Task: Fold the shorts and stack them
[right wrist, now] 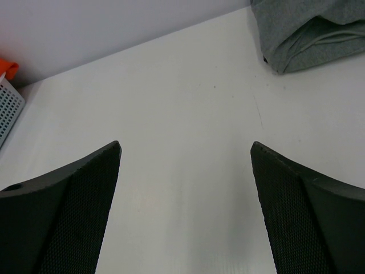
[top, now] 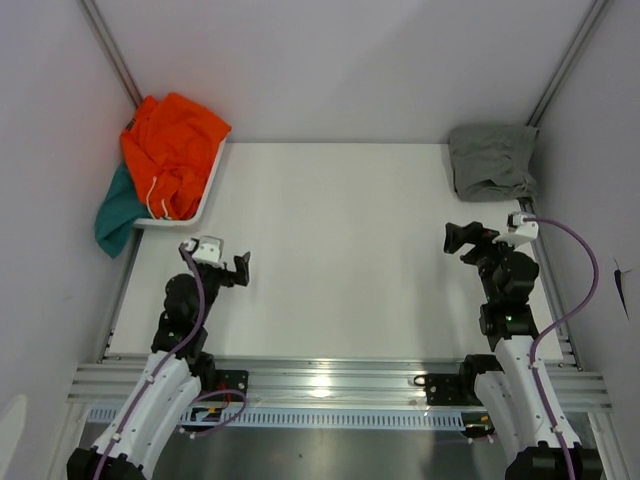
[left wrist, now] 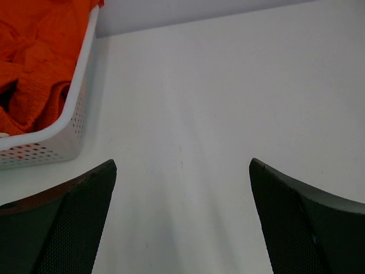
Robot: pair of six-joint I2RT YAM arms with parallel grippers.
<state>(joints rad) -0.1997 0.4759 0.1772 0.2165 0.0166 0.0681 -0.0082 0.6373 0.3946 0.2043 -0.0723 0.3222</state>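
Note:
Grey shorts point(top: 490, 160) lie folded at the table's far right corner; they also show at the top right of the right wrist view point(right wrist: 311, 31). No olive green shorts are in view. An orange garment point(top: 172, 152) fills a white basket point(top: 210, 190) at the far left, also seen in the left wrist view point(left wrist: 40, 57). A teal garment point(top: 116, 212) hangs over the basket's left side. My left gripper point(top: 241, 268) is open and empty above bare table, right of the basket. My right gripper point(top: 458, 238) is open and empty, a little in front of the grey shorts.
The white perforated basket point(left wrist: 68, 131) stands close to the left gripper's left finger. Grey enclosure walls rise on the left, right and back. A metal rail point(top: 330, 380) runs along the table's near edge by the arm bases.

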